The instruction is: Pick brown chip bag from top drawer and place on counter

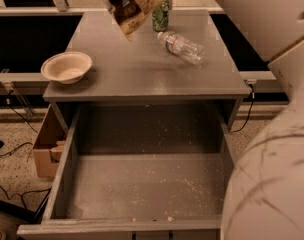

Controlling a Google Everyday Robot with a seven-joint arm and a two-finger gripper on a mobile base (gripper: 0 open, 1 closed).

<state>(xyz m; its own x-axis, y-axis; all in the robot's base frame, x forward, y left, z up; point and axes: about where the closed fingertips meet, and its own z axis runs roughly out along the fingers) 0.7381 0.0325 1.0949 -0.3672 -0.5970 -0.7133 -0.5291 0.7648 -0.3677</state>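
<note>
The brown chip bag (pixel 132 4) hangs tilted in the air above the back of the counter (pixel 142 69), its top cut off by the upper edge of the view. My gripper is out of view above that edge, where the bag hangs from. The top drawer (pixel 64 174) is pulled fully open below the counter. Only crumbs lie on its flat bottom. My white arm (pixel 272 174) fills the right side of the view.
A cream bowl (pixel 67 67) sits at the counter's left edge. A clear plastic bottle (pixel 184 47) lies on its side at the back right, and a green can (pixel 160 18) stands behind the bag. A cardboard box (pixel 44 144) and cables are on the floor at left.
</note>
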